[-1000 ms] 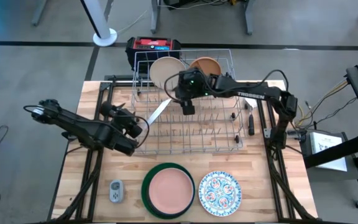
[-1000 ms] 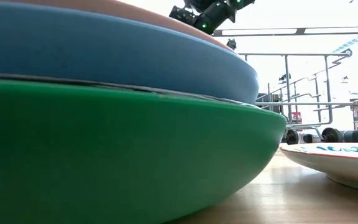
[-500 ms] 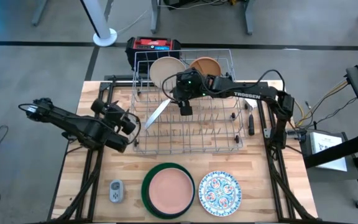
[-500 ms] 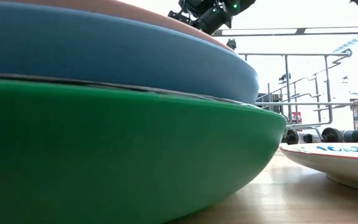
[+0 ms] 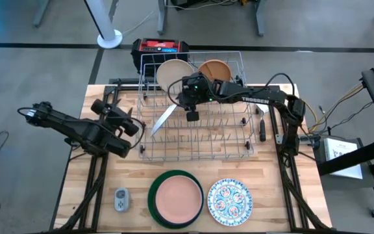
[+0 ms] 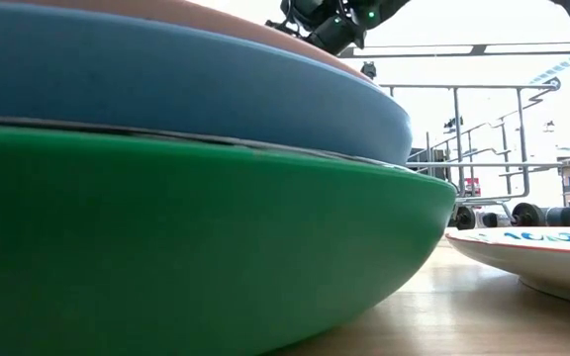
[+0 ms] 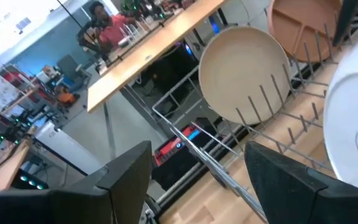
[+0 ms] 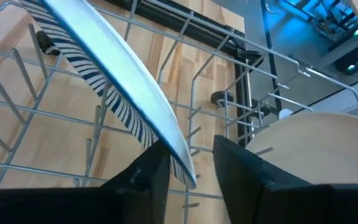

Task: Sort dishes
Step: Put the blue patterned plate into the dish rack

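"TROSSEN" is read on the right arm [image 5: 255, 99]; the tilted striped plate's [image 8: 114, 96] rim is between closing right gripper [image 8: 191, 165] fingers.

Robotics lab: long workbench [image 7: 148, 56], cluttered shelving [image 7: 17, 102].

In the low view, your sight across the surface is partly blocked by the stacked dishes: the green plate [image 6: 196, 247], a blue dish [image 6: 166, 84] on it and a sliver of pink dish [image 6: 255, 30] cut by the picture's top edge. Only a corner of the patterned plate [image 6: 537, 252] shows, cut off at the picture's edge. The wire rack [image 5: 197, 110] is partly hidden there. In the right wrist view you cannot tell whether the right claw [image 8: 191, 165] actually presses the striped plate [image 8: 114, 81]; its rim runs down between the fingers. The white plate [image 7: 356, 127] in the left wrist view is cut off, its printed mark unreadable.
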{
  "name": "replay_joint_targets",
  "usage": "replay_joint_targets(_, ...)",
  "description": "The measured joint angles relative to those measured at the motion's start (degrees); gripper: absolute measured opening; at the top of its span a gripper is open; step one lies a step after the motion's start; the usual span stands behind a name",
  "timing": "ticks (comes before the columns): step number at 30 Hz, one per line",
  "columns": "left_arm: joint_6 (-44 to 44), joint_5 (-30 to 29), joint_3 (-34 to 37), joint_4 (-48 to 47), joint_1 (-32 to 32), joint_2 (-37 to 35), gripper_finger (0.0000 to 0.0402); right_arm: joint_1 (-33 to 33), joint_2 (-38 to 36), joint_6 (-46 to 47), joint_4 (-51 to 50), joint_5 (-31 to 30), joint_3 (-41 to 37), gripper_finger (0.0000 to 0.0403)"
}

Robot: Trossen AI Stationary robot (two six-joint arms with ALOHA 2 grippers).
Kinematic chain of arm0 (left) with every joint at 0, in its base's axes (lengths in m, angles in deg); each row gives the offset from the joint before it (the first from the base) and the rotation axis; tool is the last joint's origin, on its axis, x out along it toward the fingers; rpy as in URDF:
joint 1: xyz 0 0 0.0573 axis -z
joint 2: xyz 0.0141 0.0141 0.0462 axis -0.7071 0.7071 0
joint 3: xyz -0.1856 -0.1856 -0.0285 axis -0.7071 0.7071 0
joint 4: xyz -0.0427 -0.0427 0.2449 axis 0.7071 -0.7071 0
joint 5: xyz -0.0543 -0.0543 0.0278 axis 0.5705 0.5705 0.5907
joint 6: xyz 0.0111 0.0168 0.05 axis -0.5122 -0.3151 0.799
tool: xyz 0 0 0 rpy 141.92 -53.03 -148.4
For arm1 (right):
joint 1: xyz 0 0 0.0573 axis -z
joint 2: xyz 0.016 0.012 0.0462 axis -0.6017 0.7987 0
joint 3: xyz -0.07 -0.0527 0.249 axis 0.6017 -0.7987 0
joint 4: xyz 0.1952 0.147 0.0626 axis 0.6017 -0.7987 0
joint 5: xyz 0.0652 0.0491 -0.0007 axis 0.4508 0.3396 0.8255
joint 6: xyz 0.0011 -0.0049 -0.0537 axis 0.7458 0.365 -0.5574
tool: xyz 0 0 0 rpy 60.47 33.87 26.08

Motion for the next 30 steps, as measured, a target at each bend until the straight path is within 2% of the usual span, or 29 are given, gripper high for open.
replay_joint_targets(12,0.12,-0.52,0.00,-0.07,-0.02,-0.89,0.0247,-0.06,-0.13,-5.61,1.65,-0.15,-0.02,0.0008)
replay_joint_targets(30,0.14,-1.43,0.17,-0.06,0.00,-0.84,0.0247,-0.19,-0.15,-11.04,1.92,-0.02,2.92,0.0002)
